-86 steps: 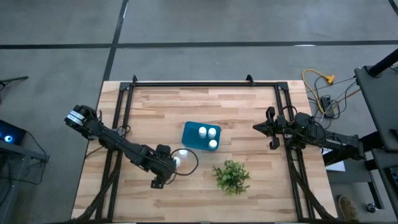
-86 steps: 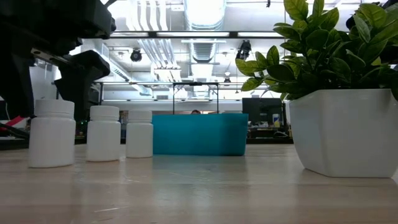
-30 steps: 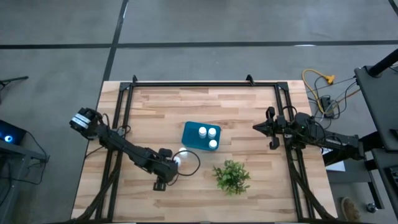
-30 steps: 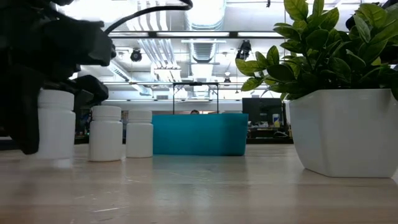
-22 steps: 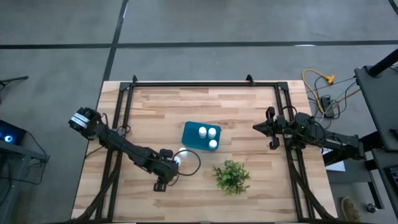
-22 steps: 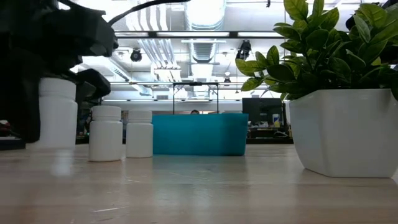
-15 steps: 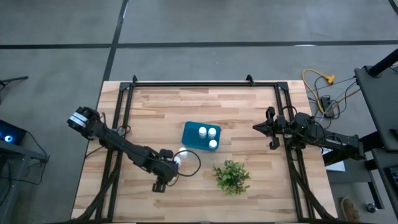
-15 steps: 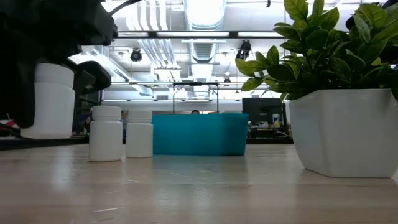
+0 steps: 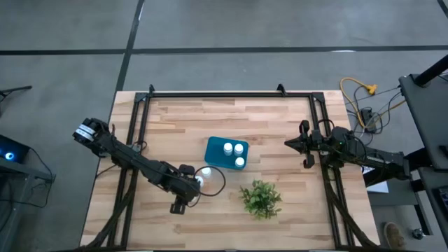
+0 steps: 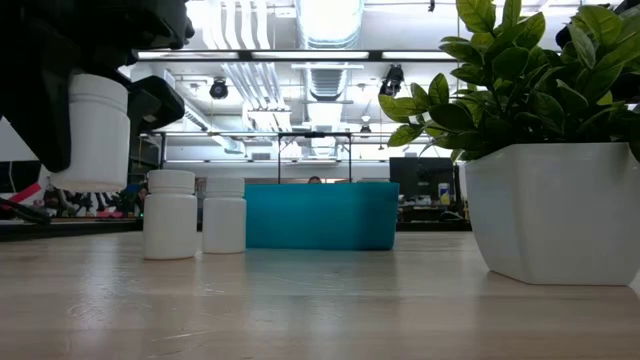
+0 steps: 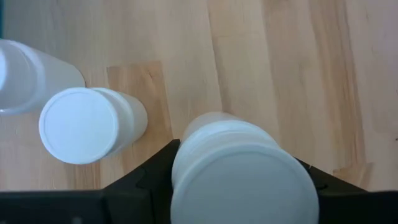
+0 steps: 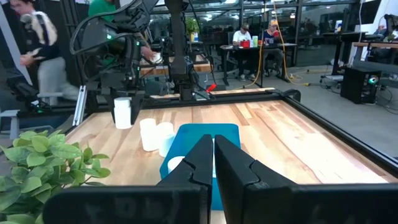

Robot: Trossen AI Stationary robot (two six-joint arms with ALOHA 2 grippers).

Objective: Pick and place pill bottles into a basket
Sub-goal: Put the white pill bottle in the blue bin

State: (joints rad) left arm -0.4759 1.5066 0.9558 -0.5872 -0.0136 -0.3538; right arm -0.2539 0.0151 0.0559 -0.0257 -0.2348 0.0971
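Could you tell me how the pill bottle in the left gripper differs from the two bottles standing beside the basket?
The held bottle hangs clear of the table in the left gripper; the two standing bottles rest on the wood, untouched. In the low view the held one sits higher and looks larger. The pair stands next to the basket. All three are white, capped and upright.

**Around the Work Area**

A leafy plant (image 9: 261,199) in a white pot (image 10: 553,210) sits low and right of centre on the wooden table (image 9: 273,119). Yellow cables (image 9: 359,89) lie at upper right. People (image 12: 32,37) appear in the room behind.
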